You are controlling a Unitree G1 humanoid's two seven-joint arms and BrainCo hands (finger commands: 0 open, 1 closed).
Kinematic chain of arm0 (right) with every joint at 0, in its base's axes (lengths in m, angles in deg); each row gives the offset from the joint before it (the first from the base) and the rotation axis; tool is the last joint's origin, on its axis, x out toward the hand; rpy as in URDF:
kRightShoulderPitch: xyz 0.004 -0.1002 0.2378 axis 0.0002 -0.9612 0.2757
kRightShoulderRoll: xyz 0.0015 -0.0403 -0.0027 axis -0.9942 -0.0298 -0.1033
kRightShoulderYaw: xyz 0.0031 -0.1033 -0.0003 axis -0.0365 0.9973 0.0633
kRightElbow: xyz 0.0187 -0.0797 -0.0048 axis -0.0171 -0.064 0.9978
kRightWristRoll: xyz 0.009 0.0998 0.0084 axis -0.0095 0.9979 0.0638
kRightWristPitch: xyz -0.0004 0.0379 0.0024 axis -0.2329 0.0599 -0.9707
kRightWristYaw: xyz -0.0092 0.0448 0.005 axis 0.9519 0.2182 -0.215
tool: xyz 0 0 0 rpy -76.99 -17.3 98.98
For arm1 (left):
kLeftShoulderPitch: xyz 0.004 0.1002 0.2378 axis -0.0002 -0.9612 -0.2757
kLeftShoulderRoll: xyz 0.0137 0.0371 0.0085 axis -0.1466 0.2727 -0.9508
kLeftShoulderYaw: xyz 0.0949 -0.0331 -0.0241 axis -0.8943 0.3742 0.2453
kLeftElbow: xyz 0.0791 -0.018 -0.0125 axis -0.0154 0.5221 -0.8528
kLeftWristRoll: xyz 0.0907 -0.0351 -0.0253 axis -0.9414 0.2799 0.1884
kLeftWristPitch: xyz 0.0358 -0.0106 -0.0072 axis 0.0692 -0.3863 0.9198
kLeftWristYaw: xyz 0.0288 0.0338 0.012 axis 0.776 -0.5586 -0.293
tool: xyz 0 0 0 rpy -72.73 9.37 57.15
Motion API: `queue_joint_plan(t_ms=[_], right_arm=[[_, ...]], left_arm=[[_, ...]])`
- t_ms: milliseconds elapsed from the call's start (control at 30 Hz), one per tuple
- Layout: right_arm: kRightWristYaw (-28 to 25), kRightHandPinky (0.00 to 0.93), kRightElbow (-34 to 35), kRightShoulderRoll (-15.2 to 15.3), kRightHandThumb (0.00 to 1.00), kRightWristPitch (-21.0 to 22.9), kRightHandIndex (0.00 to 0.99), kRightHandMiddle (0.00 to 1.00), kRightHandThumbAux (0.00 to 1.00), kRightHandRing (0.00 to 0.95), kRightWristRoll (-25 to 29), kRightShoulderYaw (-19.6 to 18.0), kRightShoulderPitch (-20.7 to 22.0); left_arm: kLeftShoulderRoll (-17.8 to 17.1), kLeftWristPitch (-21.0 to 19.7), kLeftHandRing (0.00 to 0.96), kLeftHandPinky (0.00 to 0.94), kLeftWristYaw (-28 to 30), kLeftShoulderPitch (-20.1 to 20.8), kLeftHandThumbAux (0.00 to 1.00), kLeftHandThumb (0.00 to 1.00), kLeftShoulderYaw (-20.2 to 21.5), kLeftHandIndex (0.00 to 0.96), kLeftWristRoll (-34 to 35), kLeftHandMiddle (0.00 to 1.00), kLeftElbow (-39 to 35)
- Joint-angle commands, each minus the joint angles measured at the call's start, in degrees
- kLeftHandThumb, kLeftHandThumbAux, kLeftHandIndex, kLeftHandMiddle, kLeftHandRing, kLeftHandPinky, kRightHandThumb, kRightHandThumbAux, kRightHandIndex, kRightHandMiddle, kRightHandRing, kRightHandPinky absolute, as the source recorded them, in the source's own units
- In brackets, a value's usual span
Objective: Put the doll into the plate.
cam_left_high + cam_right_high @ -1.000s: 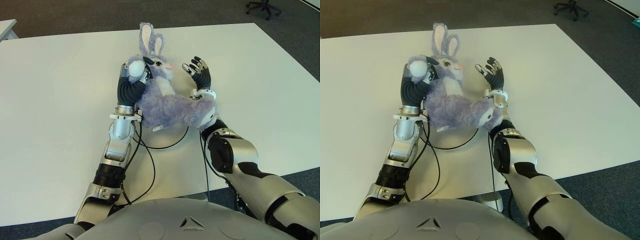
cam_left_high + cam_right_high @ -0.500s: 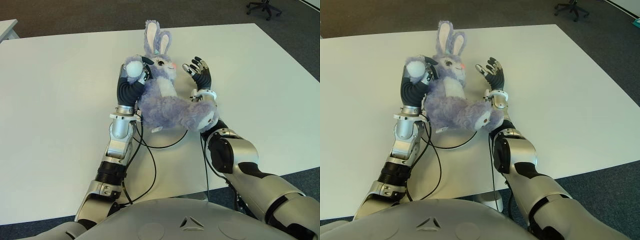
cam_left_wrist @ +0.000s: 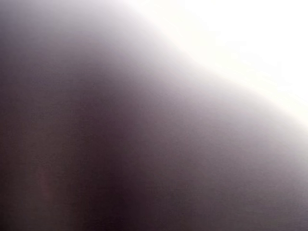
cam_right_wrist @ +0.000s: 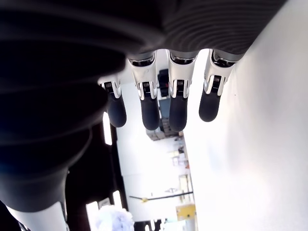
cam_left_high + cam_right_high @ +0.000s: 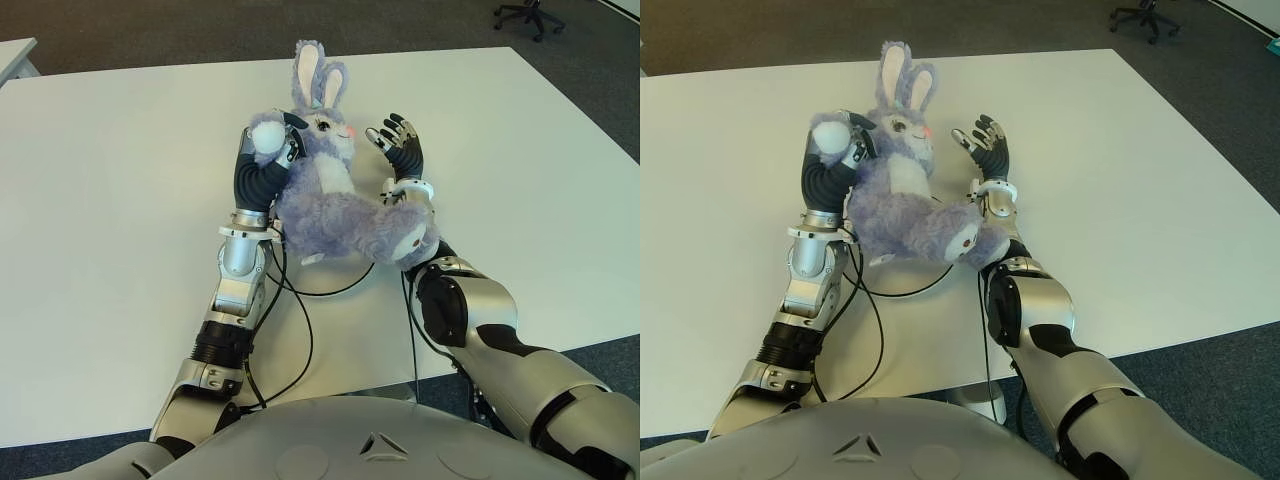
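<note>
Purple-grey plush bunny doll (image 5: pixel 335 195) w/ white belly and tall pink-lined ears is held up over the white worktop (image 5: pixel 120 200), between the two robot hands, ears pointing away from the robot. Left robot hand (image 5: pixel 268 150) is closed around one white-tipped paw of the doll, fingers curled over it at the doll's left side, next to its head. Left wrist view is just a blur (fur pressed against the lens, prob.), so the grip reads from the eye views only. Right robot hand (image 5: pixel 398 140) is just beside the doll's head on the other side, fingers (image 4: pixel 150 108) spread and extended, holding nothing; the doll's lower body and feet lie over the right forearm. Black cables (image 5: pixel 300 330) loop on the worktop near the left forearm. Black office chair (image 5: pixel 527 14) stands on the dark carpet beyond the far right corner.
</note>
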Motion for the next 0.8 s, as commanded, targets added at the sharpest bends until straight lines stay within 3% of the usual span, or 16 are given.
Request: queue_joint_plan(t_ms=[33,733,800], right_arm=[[0.5,0.151,-5.0,-1.1,0.052,3.8,0.150,0.175,0.751,0.159,0.2,-0.2,-9.0],[0.3,0.161,-5.0,-1.2,0.055,3.8,0.154,0.183,0.748,0.164,0.4,-0.3,-9.1],[0.3,0.160,-5.0,-1.2,0.059,3.8,0.157,0.186,0.749,0.167,0.5,-0.3,-9.1]], left_arm=[[1.4,0.9,0.848,0.853,0.8,-2.3,0.697,0.732,0.8,0.443,1.3,0.835,2.3],[1.6,1.3,0.755,0.767,1.6,-1.9,0.701,0.718,1.4,0.437,1.3,0.728,2.9],[1.6,1.4,0.736,0.724,1.6,-1.9,0.702,0.717,1.5,0.436,1.2,0.710,3.0]])
